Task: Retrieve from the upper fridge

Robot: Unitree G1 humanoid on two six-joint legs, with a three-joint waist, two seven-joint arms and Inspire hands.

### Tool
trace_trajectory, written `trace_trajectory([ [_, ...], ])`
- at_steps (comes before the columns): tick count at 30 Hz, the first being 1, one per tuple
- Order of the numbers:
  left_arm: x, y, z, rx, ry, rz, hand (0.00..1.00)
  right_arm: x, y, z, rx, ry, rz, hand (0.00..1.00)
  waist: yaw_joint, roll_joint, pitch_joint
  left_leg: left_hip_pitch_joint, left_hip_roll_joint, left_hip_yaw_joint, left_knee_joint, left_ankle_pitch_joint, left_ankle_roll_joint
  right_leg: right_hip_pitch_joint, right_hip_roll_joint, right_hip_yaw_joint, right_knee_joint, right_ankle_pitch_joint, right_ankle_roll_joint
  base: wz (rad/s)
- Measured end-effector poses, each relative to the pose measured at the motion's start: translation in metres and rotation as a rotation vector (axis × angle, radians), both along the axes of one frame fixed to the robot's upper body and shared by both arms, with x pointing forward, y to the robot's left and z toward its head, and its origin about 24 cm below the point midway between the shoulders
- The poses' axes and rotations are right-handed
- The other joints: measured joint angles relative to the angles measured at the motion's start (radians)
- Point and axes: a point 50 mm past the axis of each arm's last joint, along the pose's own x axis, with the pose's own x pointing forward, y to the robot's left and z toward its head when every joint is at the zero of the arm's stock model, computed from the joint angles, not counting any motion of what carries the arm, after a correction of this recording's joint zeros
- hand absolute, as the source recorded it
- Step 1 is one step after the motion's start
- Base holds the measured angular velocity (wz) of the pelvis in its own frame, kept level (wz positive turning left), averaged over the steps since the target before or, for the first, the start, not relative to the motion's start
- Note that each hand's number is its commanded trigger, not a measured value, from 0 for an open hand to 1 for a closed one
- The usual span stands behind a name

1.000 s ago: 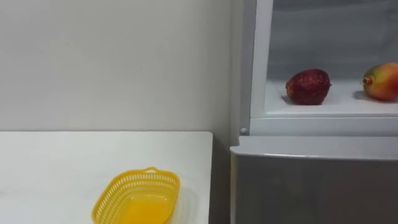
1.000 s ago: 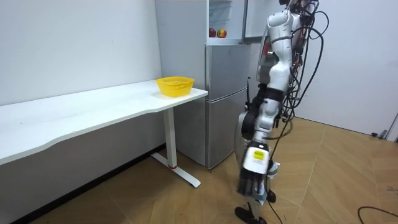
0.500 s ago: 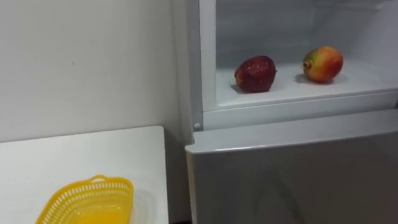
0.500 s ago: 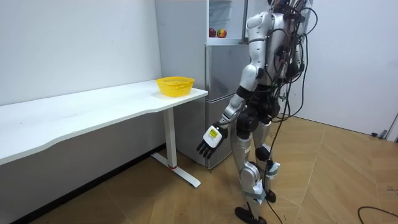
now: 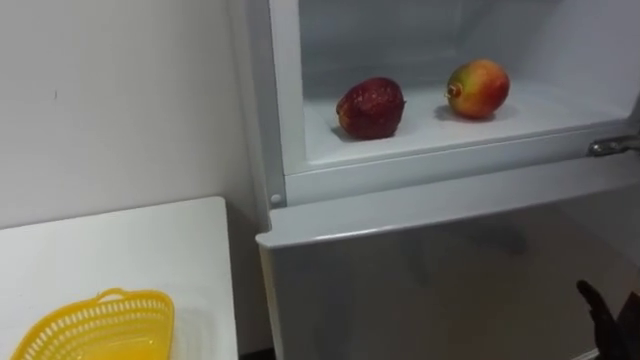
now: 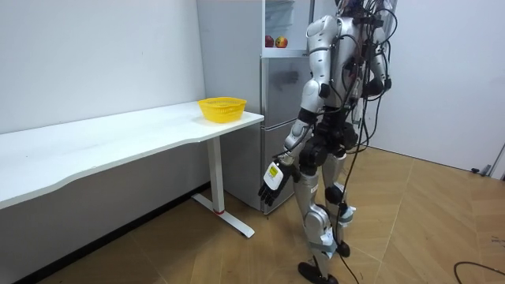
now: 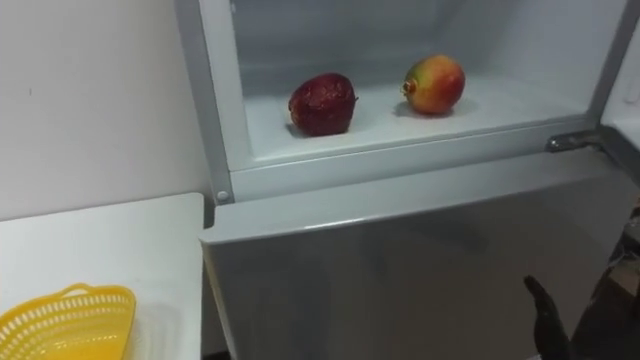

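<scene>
The upper fridge compartment [image 5: 300, 110] stands open in front of me. On its white shelf [image 5: 430, 135] lie a dark red apple [image 5: 370, 107] on the left and a red-and-yellow fruit [image 5: 477, 88] on the right, a little apart. My right hand [image 5: 598, 312] rises at the lower right of the eye views, before the closed lower fridge door [image 5: 420, 280] and well below the shelf; a straight dark finger shows and it holds nothing. In the room view I stand facing the fridge, my left hand [image 6: 271, 177] hanging open at thigh height.
A yellow mesh basket [image 5: 95, 325] sits near the end of the white table [image 5: 120, 250], left of the fridge. A metal door hinge [image 5: 612, 146] sticks out at the compartment's right edge. A plain wall runs behind the table.
The eye views have swung right, so the fridge now sits in the middle and the basket at the lower left. My right hand has come up into view. My left arm has swung forward toward the fridge.
</scene>
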Motion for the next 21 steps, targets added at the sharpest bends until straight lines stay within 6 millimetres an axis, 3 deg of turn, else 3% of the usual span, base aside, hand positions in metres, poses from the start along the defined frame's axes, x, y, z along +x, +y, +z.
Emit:
trace_trajectory([
  [2,0.003,0.001,-0.001,-0.017,0.014,-0.037,0.00,0.001,0.007,0.005,-0.012,-0.028,0.024,0.00,0.000,0.001,-0.0024,-0.009,0.000,0.000,0.002,0.000,0.000,-0.006,-0.001,-0.004,0.002,0.001,0.001,0.08],
  [14,0.019,0.003,-0.002,-0.048,0.052,-0.142,0.00,0.018,0.047,0.022,-0.072,-0.136,0.235,0.00,0.034,-0.004,0.0010,-0.010,0.004,0.008,-0.018,0.000,0.000,-0.021,0.004,-0.011,0.015,0.013,0.000,0.02],
  [21,0.021,0.005,-0.001,-0.042,0.053,-0.142,0.00,0.018,0.055,0.031,-0.072,-0.188,0.274,0.00,0.058,-0.015,0.0041,-0.009,0.005,0.010,-0.019,0.000,0.000,-0.020,0.005,-0.011,0.011,0.013,0.000,0.00],
])
